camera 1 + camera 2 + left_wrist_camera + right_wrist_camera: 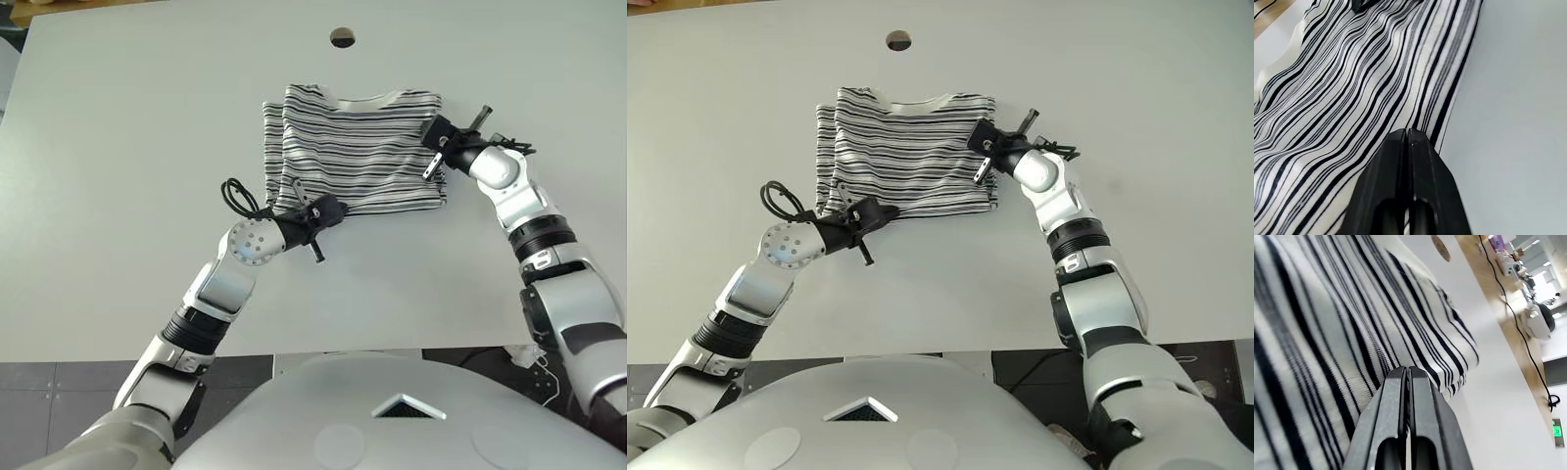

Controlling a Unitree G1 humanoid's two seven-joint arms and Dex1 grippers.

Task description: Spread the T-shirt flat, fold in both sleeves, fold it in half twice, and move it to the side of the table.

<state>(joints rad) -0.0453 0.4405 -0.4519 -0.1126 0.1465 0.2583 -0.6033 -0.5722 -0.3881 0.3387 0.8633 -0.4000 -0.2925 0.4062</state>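
**Head views**
- Item 1: flat white worktop [147,147], with a small round dark hole [342,37] sitting close to its far edge.
- Item 2: black-and-white striped knit T-shirt [358,147]. It is lying as a compact rectangle on the far half of the worktop, about midway between the left and right edges. The collar is pointing at the far edge, just short of the hole. No sleeve is sticking out, and a doubled strip of cloth is showing along the side facing the worktop's left edge.
- Item 3: black two-fingered left gripper [331,209], resting at the middle of the T-shirt's near edge.
- Item 4: black two-fingered right gripper [432,128], sitting on the T-shirt's side that is facing the right edge, up by the shoulder.

**Left wrist view**
- The left gripper's fingers [1396,161] are pressing flat against each other with no gap.
- The tips are lying at the striped hem, where the cloth is meeting bare worktop.
- Whether a layer is being pinched between them cannot be told.

**Right wrist view**
- The right gripper's fingers [1420,396] are likewise closed tight, lying over striped cloth, with the hole showing beyond.
- Cloth between them cannot be told.

**Status, as judged**
- Spreading and both sleeve folds are looking done.
- The squat outline is suggesting one halving may be in, though this is uncertain.
- At least one halving is remaining, as is the move to the worktop's side, since the T-shirt is lying away from both side edges
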